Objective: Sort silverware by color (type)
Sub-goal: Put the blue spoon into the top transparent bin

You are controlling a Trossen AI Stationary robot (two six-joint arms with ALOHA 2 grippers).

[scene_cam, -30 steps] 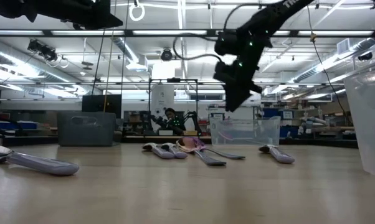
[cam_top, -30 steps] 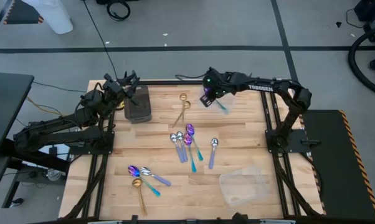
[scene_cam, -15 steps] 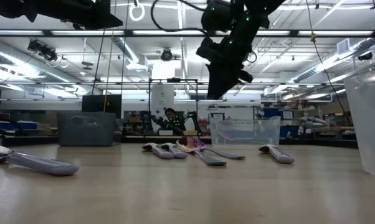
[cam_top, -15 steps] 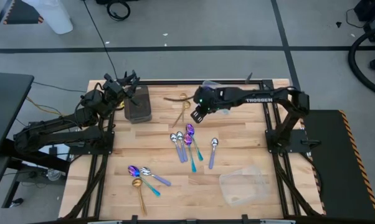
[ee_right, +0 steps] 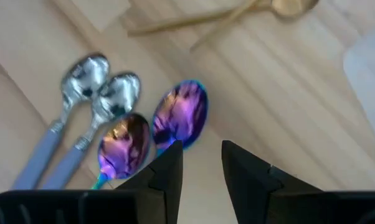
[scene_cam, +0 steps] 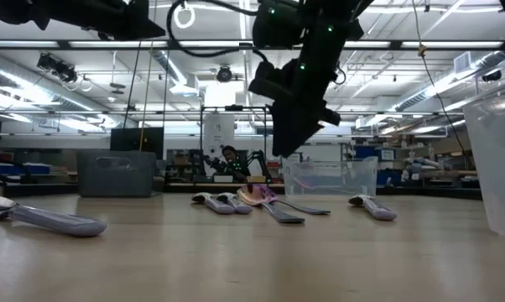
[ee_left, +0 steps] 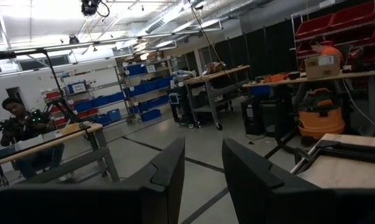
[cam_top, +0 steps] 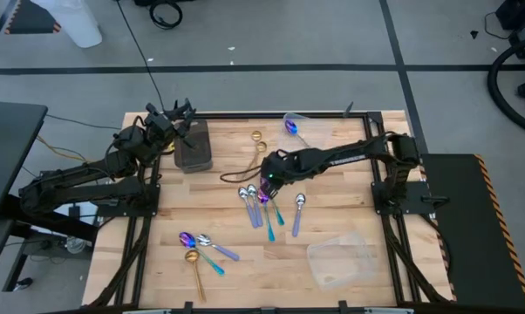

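1. I take the dark grey tray (cam_top: pixel 193 146) as my landmark; every place below is given from it

2. My right gripper (cam_top: pixel 268 180) hangs over the middle of the table, well apart from the tray on the side away from the left arm. Its wrist view shows the fingers (ee_right: pixel 166 171) spread with an empty gap, pinching nothing

3. Straight under that gap lie two iridescent spoons (ee_right: pixel 180 115), bowls nearly touching, with two silver spoons (ee_right: pixel 88 74) just beside them. This cluster (cam_top: pixel 261 199) sits well apart from the tray, toward the near edge

4. Two gold spoons (cam_top: pixel 255 150) lie between the tray and the cluster. A further mixed group (cam_top: pixel 199 246) lies near the front edge, below the tray. One iridescent spoon (cam_top: pixel 291 126) sits in a clear container (cam_top: pixel 299 122) at the far edge, well apart from the tray

5. My left gripper (cam_top: pixel 177 118) waits beside the tray at its far end; its fingers (ee_left: pixel 169 171) are parted and hold nothing

6. Judgement: next step is a descent onto one iridescent spoon

7. Risk: the two purple bowls lie so close that the fingers may catch both, or nudge one into the silver pair

8. Risk: these spoons are slim and lie flat on the wood, so the fingers may close above the spoon and come up empty, or slip off the smooth bowl
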